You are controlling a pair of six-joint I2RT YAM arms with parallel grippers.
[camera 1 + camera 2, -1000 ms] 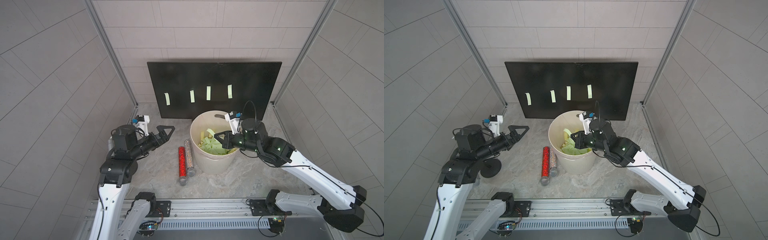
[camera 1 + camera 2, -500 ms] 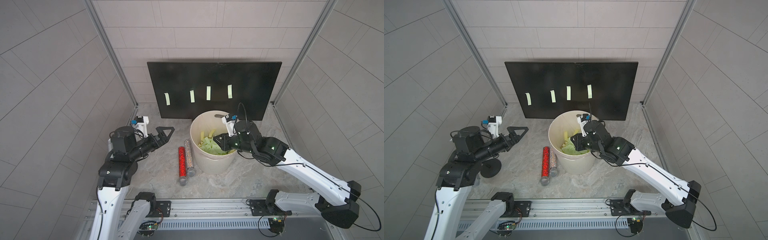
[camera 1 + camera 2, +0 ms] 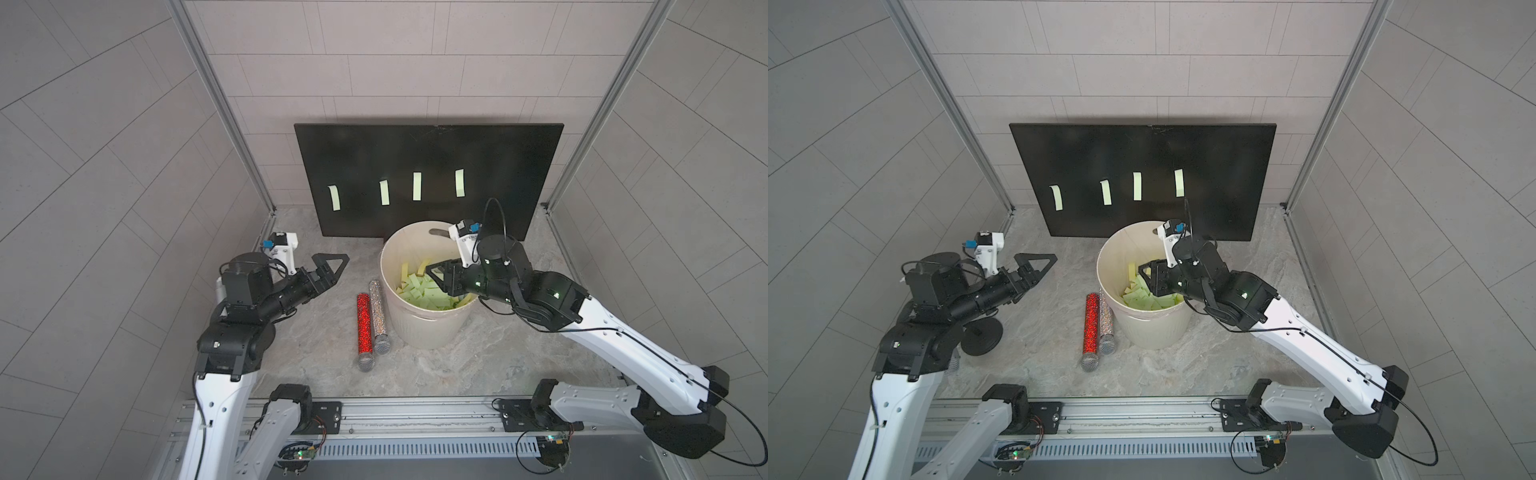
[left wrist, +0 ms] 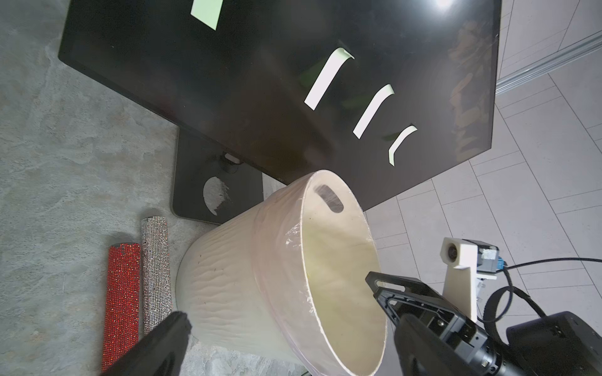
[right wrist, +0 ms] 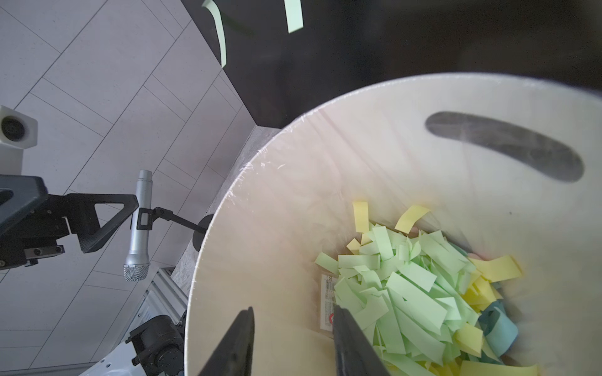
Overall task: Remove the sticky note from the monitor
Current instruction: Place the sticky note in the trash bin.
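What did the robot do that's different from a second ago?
The right gripper barely shifted over the cream bucket but opened, holding nothing now. The left gripper, open, and the four sticky notes on the monitor stayed put.

The monitor [image 3: 428,149] stood along the rear edge of the surface [image 3: 519,365], with a row of four sticky notes [image 3: 417,185] on its face. The bucket [image 3: 419,332] stood before it, near the centre, with a heap of loose notes [image 3: 424,291] inside. Two microphones [image 3: 364,324] lay side by side just left of the bucket, heads toward the front edge. The right gripper [image 3: 436,276] was over the bucket's mouth; the left gripper [image 3: 334,272] was over the surface's left side
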